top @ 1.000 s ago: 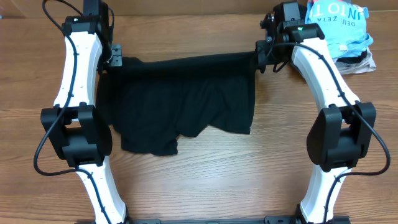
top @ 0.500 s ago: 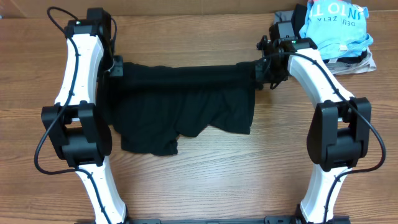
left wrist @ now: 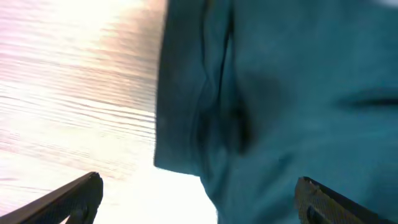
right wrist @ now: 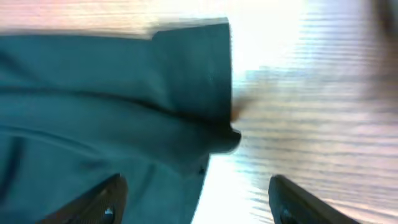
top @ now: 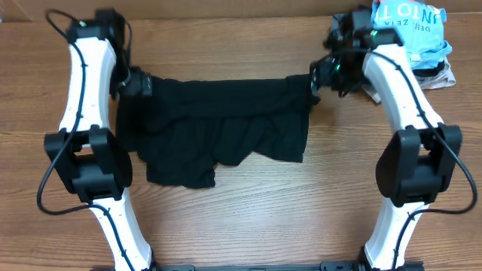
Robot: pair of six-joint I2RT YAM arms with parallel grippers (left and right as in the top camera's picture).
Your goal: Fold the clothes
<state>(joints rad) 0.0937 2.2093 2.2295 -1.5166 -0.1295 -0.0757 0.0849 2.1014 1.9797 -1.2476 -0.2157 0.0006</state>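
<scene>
The clothes, a black T-shirt (top: 218, 124), lie on the wooden table, folded over on themselves, with a straight top edge and a ragged lower edge. My left gripper (top: 138, 83) hovers at the shirt's upper left corner. In the left wrist view this gripper (left wrist: 198, 199) stands open, its fingertips (left wrist: 78, 193) wide apart over the shirt (left wrist: 280, 93), whose edge lies loose below. My right gripper (top: 316, 79) is at the upper right corner. In the right wrist view that gripper (right wrist: 199, 199) is open above the shirt's corner (right wrist: 186, 93), holding nothing.
A light blue shirt with dark lettering (top: 407, 26) sits on a pile of grey and beige folded garments (top: 440, 75) at the back right, close behind my right arm. The table (top: 301, 218) runs bare towards the front edge.
Both grippers have opened and let go of the shirt's top edge, which now rests on the table. Both arms have drawn slightly back and outward.
</scene>
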